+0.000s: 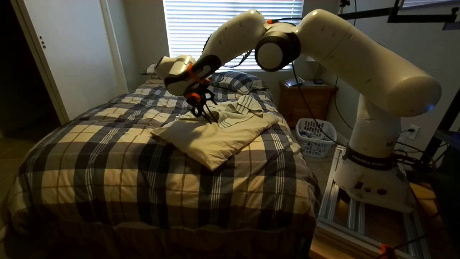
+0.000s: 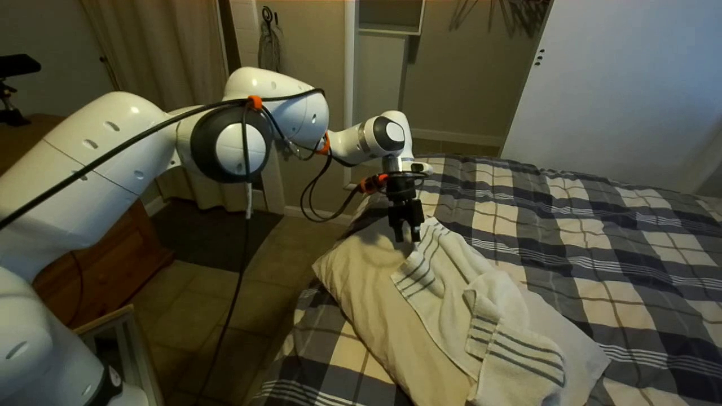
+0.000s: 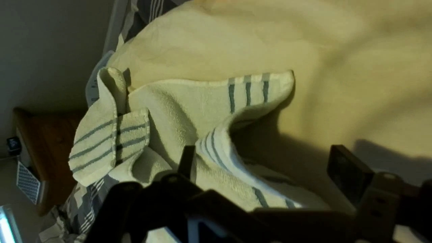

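TOOL: I am hovering the gripper [image 3: 265, 160] released, jaws spread above the striped towel [image 3: 195, 104] | SITE: in an exterior view it is lying on the far half of the beige pillow [image 1: 215, 144] | CAUSE: fabric stiffness apparently propping its edge

Arm [image 2: 90, 163]: white, glossy, rounded, seamed; oval recesses [image 2: 111, 126]. Joint cap [image 2: 241, 149], left of centre in an exterior view: white disc inside black ring [image 2: 206, 145]. Black cable [image 2: 141, 135] along upper surface, orange ties [image 2: 255, 102]. Base band [image 1: 370, 161], lower right in an exterior view: black, marked FRANKA EMIKA in white. Gripper [image 2: 407, 237], near centre of an exterior view: black, jointed, block-like fingertips [image 3: 349, 175].
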Tool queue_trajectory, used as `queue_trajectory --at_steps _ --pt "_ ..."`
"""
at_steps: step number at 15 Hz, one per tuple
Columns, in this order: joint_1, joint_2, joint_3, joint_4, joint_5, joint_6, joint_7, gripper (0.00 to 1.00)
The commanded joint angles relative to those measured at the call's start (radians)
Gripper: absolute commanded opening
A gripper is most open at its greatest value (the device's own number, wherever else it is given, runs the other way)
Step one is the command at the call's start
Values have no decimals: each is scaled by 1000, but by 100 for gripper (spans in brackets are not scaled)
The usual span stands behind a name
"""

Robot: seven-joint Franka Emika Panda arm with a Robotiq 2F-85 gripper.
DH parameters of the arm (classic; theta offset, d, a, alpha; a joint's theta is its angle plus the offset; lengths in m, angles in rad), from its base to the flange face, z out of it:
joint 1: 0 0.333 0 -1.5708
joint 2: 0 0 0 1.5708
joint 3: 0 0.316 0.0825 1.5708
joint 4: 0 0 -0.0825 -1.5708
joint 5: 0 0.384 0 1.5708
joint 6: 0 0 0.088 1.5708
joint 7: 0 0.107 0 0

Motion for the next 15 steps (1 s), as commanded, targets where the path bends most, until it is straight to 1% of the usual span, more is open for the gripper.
queue_trajectory --at_steps 1,4,7,9,11,13,15 --pt "19 -132 11 -211 -50 1 -17 100" --pt "32 -177 2 -307 -116 6 2 100" --pt "27 -200 10 -381 -173 37 27 100" --pt "19 -212 20 -415 -191 75 56 100" --pt "8 -225 32 -441 -183 134 95 100" --pt "6 -240 30 -466 -184 211 146 100" --pt "7 -252 26 -484 -187 262 179 100"
